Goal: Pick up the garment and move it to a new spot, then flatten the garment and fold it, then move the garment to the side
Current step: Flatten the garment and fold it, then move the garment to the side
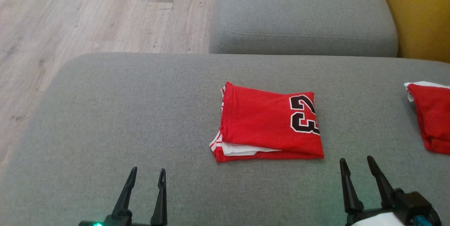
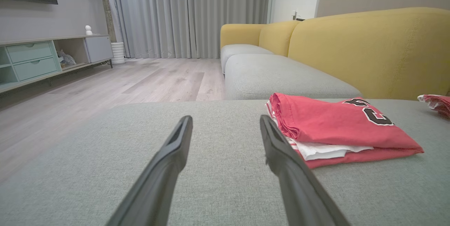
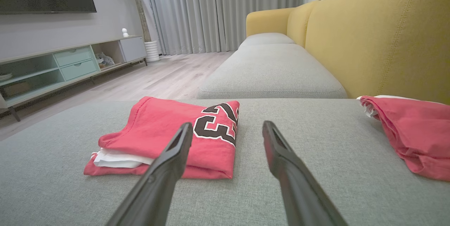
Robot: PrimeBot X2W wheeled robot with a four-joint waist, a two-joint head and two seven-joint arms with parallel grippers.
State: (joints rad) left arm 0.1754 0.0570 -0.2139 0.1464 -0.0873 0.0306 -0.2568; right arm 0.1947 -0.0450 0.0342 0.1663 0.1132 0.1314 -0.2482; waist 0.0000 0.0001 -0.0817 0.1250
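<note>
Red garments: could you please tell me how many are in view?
2. One folded red garment lies in the middle of the grey cushion; a second red garment lies at its right edge, partly cut off. Others may be hidden.

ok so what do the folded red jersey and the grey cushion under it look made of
Folded red jersey: soft matte cloth, maybe cotton or polyester; it folds limply. Grey cushion: coarse woven upholstery fabric, matte, flecked weave visible.
</note>
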